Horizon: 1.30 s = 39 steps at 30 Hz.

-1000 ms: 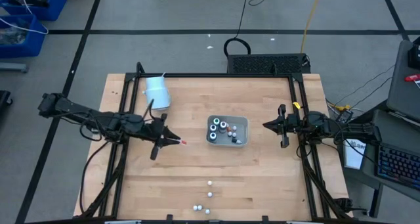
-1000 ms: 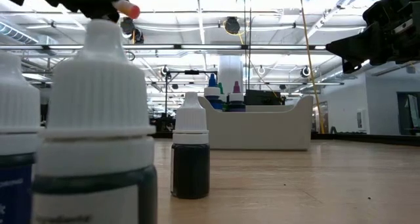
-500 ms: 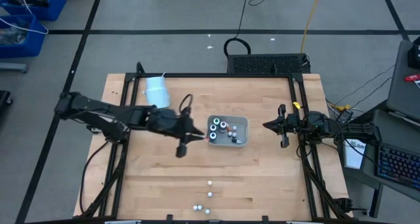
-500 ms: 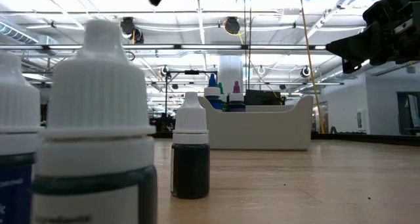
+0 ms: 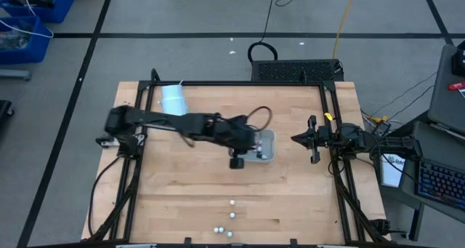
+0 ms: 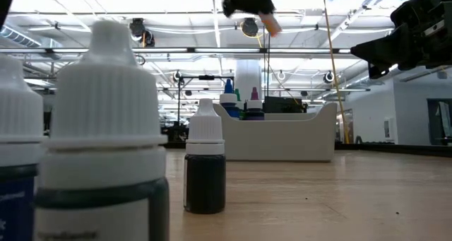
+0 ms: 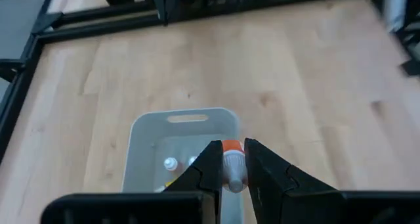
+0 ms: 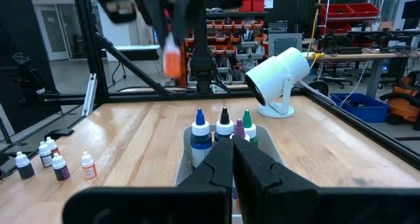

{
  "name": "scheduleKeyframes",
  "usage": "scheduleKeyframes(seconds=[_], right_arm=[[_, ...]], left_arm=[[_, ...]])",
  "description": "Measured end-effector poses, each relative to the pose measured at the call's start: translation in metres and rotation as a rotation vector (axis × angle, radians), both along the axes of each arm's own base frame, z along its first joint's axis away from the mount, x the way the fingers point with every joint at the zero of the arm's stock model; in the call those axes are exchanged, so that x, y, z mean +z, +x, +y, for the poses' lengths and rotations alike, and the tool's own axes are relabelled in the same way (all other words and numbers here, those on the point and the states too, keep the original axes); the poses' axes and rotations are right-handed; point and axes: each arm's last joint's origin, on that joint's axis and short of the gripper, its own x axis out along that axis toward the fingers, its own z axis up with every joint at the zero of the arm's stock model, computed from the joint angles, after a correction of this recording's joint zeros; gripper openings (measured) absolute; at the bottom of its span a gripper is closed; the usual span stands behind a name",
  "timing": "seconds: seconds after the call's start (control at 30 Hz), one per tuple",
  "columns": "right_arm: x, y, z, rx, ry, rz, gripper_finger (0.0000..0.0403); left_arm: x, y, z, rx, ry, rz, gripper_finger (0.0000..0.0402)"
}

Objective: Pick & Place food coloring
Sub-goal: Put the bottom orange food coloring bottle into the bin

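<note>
A: Surface? Bottle location?
B: Wooden table point(image 5: 290, 197). Orange food coloring bottle point(image 7: 232, 163) sits clamped in the left gripper point(image 7: 231, 166), above the grey tray point(image 7: 141, 159) at centre.
A: Right gripper point(image 8: 232, 159)?
B: Closed, empty, at the table's right edge.

High view looking straight down on whole bench point(image 5: 290, 197). Low view sitting at bench-top level, bottles close. Wrist views facing grey tray point(image 7: 141, 152), shared mid-frame by all.
</note>
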Motion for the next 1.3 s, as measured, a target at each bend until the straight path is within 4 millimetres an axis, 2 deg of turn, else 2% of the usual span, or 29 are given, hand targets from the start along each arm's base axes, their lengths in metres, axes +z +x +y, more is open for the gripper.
scheduleKeyframes(seconds=[0.3,0.53,0.67,0.77,1.1,1.3], right_arm=[[0.000,0.000,0.000,0.000,-0.013,0.001,0.0000],[0.000,0.000,0.000,0.000,-0.016,0.000,0.0000],[0.000,0.000,0.000,0.000,-0.019,0.002,0.0000],[0.000,0.000,0.000,0.000,-0.019,0.002,0.0000],[0.000,0.000,0.000,0.000,-0.019,0.002,0.0000],[0.000,0.000,0.000,0.000,-0.019,0.002,0.0000]], left_arm=[[-0.046,0.057,0.023,0.014,0.053,0.084,0.0051],[-0.065,0.084,0.031,0.000,0.055,0.171,0.0051],[-0.075,0.087,0.029,-0.017,0.062,0.228,0.0051],[-0.080,0.082,0.024,-0.030,0.064,0.297,0.0051],[-0.092,0.077,-0.002,-0.091,0.120,0.381,0.0051],[-0.099,0.077,-0.004,-0.070,0.170,0.414,0.0051]])
